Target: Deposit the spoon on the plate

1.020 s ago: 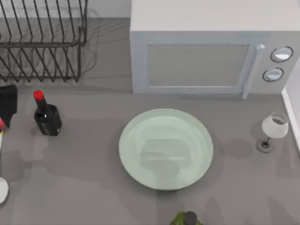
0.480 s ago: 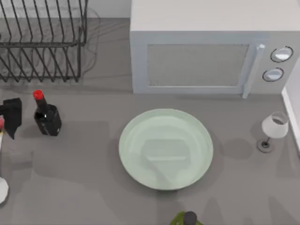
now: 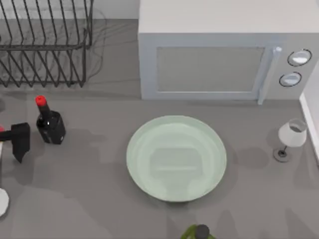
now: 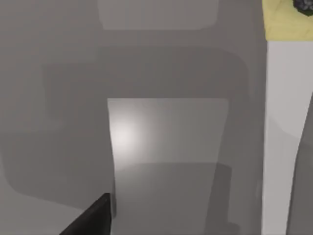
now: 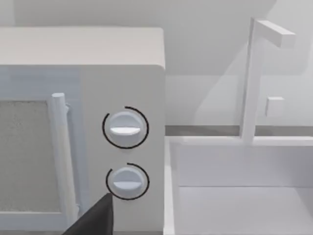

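The pale mint-green plate [image 3: 176,158] lies in the middle of the table with nothing on it. The white spoon [image 3: 2,201] lies at the table's far left edge, cut by the top view's border, bowl toward the front and red knob toward the back. My left gripper [image 3: 20,141] hovers just right of the spoon's knob end and left of the dark bottle, apart from the plate. One dark finger [image 4: 93,223] shows in the left wrist view, off to the side over bare grey table, so the gripper stands open and holds nothing. One finger [image 5: 98,220] of my right gripper shows before the microwave's knobs.
A dark bottle with a red cap [image 3: 49,124] stands just right of my left gripper. A wire dish rack [image 3: 45,45] fills the back left and a microwave [image 3: 219,55] the back. A wine glass [image 3: 290,137] stands at the right, a green object [image 3: 197,232] at the front edge.
My left gripper has moved toward the front and a little to the right, coming level with the bottle. The spoon, plate and bottle have not moved.
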Controlling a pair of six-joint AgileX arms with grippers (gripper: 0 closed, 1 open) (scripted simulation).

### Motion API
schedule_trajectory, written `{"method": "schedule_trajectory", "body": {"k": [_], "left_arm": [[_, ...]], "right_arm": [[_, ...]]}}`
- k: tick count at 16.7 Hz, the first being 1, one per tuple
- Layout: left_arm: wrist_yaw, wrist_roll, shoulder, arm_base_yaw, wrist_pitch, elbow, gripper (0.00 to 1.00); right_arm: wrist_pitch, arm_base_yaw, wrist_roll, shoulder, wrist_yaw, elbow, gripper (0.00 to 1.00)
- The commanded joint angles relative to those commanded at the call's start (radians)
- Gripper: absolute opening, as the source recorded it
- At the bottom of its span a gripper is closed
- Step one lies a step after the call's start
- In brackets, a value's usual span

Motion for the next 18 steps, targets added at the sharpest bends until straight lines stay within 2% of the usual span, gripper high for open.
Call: {"method": "schedule_trajectory", "body": {"k": [5,18], "left_arm": [[0.001,-0.002,0.017,-0.004,0.008,0.013,1.00],[0.001,-0.002,0.017,-0.004,0.008,0.013,0.02]], "right_arm": [[0.000,0.000,0.000,0.000,0.000,0.000,1.00],[0.000,0.000,0.000,0.000,0.000,0.000,1.00]]}}
